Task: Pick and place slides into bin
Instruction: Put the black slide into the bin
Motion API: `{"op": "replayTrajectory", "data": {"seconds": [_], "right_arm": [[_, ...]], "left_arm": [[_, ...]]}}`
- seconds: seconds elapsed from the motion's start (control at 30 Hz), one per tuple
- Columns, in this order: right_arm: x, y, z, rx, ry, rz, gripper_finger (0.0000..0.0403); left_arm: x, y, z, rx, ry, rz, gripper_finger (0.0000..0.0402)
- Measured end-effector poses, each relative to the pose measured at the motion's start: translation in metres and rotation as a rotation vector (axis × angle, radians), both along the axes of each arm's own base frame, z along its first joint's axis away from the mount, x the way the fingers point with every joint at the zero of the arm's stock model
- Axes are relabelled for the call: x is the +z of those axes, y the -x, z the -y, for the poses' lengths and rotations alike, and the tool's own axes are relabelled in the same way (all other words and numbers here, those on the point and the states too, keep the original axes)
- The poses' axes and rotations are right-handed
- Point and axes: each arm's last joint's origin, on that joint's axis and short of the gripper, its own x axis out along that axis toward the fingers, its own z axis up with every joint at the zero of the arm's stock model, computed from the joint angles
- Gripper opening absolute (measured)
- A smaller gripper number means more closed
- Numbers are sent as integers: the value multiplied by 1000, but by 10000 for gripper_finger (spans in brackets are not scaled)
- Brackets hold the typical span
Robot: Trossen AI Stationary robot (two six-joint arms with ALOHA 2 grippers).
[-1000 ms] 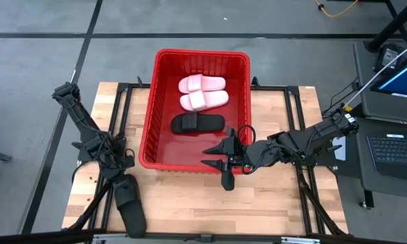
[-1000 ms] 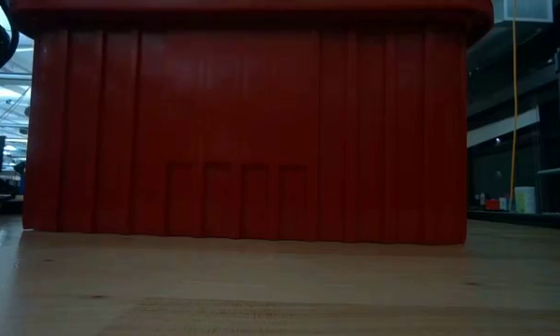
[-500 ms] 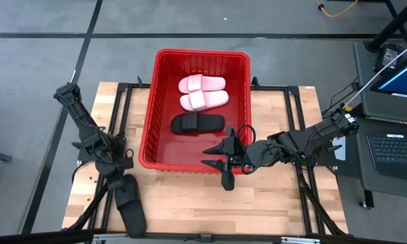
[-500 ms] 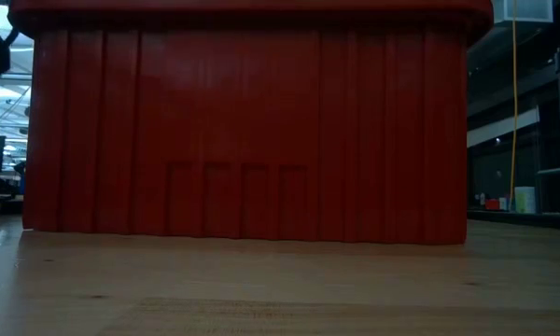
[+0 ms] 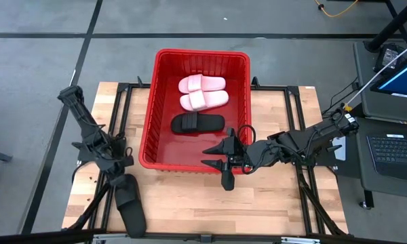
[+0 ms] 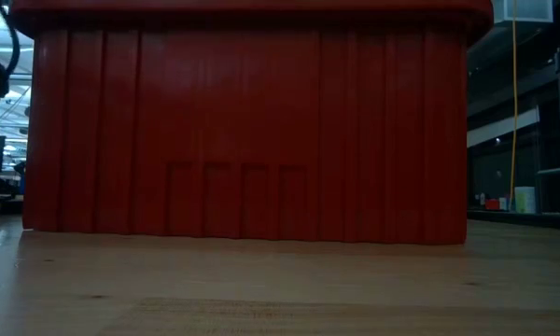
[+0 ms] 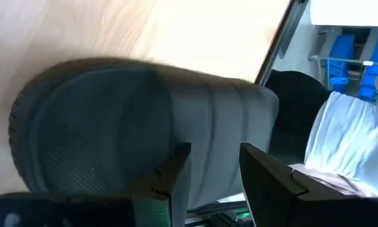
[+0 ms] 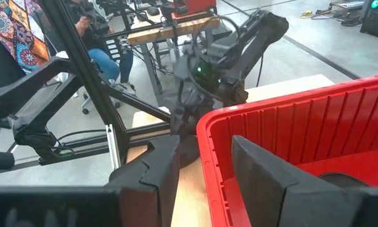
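Your left hand [image 5: 119,175] is hanging over the worktop's [image 5: 190,203] front-left part, left of the bin [image 5: 157,95], its fingers [image 7: 174,180] pinching the strap end of a black slide [image 5: 129,203]; that slide is trailing toward the front edge. Your right hand [image 5: 214,156] is waiting at the bin's front rim, fingers spread and gripping nothing, with one finger [image 8: 264,180] sitting over the red wall. Inside the bin, two pink slides [image 5: 203,93] are lying side by side toward the back, and another black slide [image 5: 198,123] is lying just in front of them. From the low view, the bin's ribbed front wall is filling the frame.
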Motion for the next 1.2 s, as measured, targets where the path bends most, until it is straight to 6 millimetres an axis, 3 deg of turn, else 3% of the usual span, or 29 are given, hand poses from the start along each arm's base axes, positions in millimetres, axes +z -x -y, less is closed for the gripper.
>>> {"op": "replayTrajectory", "data": {"seconds": [0.17, 1.0, 1.2], "right_arm": [[0, 0, 0, 0, -1, 1, 145], [0, 0, 1, -4, 0, 0, 145], [0, 0, 1, -4, -2, 0, 145]], "left_arm": [[-13, -1, 1, 7, 26, 2, 127], [-15, -3, -3, 47, -128, 147, 128], [-15, -2, -2, 35, -83, 87, 128]]}}
